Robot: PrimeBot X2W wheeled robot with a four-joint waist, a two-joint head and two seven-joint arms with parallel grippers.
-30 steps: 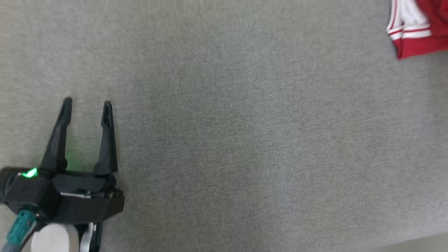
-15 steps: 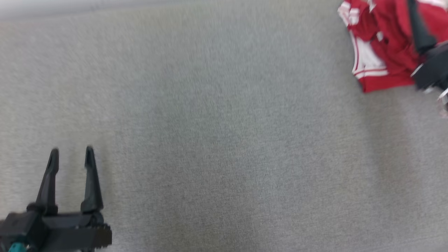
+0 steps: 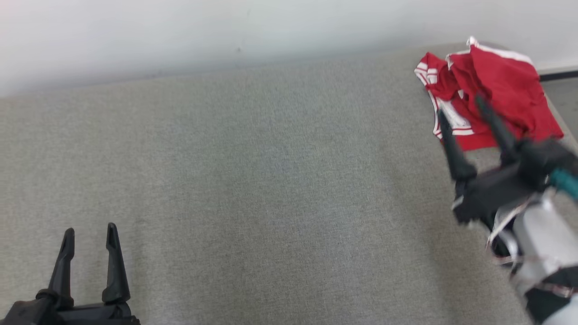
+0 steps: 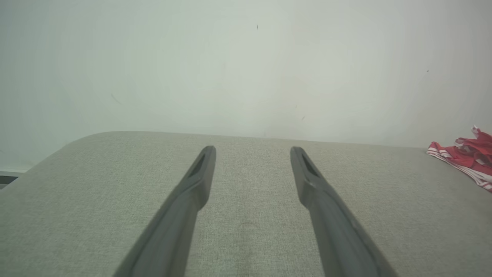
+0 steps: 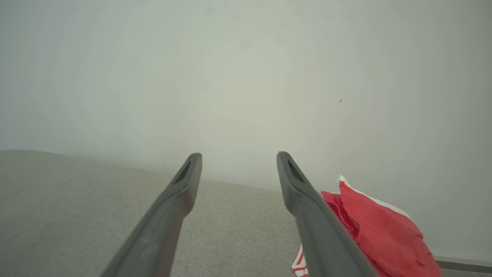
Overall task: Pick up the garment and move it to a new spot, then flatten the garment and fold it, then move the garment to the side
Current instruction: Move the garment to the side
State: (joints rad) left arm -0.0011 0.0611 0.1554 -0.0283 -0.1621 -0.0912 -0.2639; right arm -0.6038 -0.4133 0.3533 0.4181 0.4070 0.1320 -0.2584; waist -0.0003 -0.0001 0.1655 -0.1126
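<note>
A red garment (image 3: 510,81) with white stripes along its edges was seen lying crumpled at the far right end of a grey fabric surface (image 3: 271,180), close to the pale wall (image 3: 180,36) behind it. A dark strip (image 3: 557,74) was seen at the foot of that wall, just past the garment. In the head view the right gripper (image 3: 460,108) was found at the right, blurred, carried on a pale forearm (image 3: 537,243). Its two dark fingers were spread wide, and their tips were drawn across the near left edge of the garment; whether the cloth was touched could not be told from that view. In the right wrist view the same gripper (image 5: 239,155) was shown with its jaws wide apart and nothing between them. The garment (image 5: 380,227) was seen just beside the right-hand finger (image 5: 315,223) and partly hidden behind it, while only bare grey fabric and wall were seen in the gap. The left gripper (image 3: 90,229) was found low at the left of the head view, well apart from the garment, with its fingers spread and pointed up the picture over bare fabric. In the left wrist view that gripper (image 4: 252,149) was shown opened wide, with nothing held between its fingers (image 4: 184,207). There the garment (image 4: 467,157) was seen far off at the right edge, by the wall. No part of the garment was gripped by either gripper.
</note>
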